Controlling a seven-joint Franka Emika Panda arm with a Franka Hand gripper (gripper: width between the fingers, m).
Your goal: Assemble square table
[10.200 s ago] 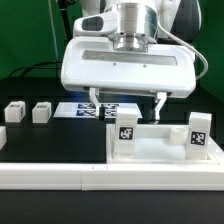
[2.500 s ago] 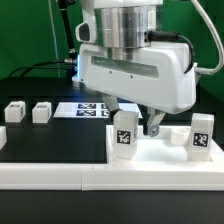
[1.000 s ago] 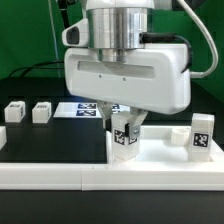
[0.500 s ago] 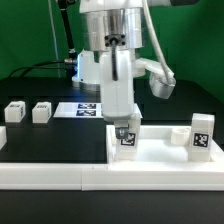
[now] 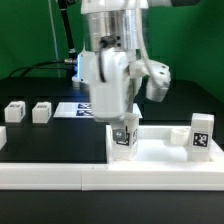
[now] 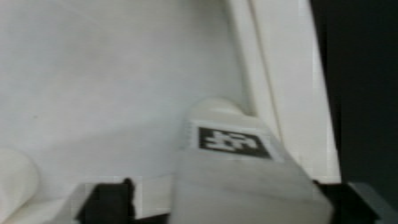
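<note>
Hand (image 5: 123, 124) lowered straight down onto the near leg (image 5: 124, 136), wrist vertical, housing turned nearly edge-on to the exterior camera, one side lobe jutting toward the exterior view's right. Sits right atop that leg, fingertips partly masked by the housing and the leg itself (so cannot tell whether clenched on it or merely flanking it). From the wrist: same leg close up, tag showing, upright on the square tabletop (image 6: 107, 80) just beside the raised rim (image 6: 276, 60), one dark finger (image 6: 118, 200) close alongside. Tabletop flat on the black worktop (image 5: 50, 140) at the exterior view's right, second leg (image 5: 200, 135) upright farther right on it. Well apart at the exterior view's left, outer loose leg (image 5: 15, 112) and inner loose leg (image 5: 42, 111) side by side, marker board (image 5: 88, 110) just beyond them. Against half a second ago: twisted a little further, more of the flank on show. Against a second ago: broad face then squarely toward the camera, same height, same leg. Ten seconds ago: higher, farther back, at the near leg, fingers spread wide. Near leg at much the same spot throughout.
</note>
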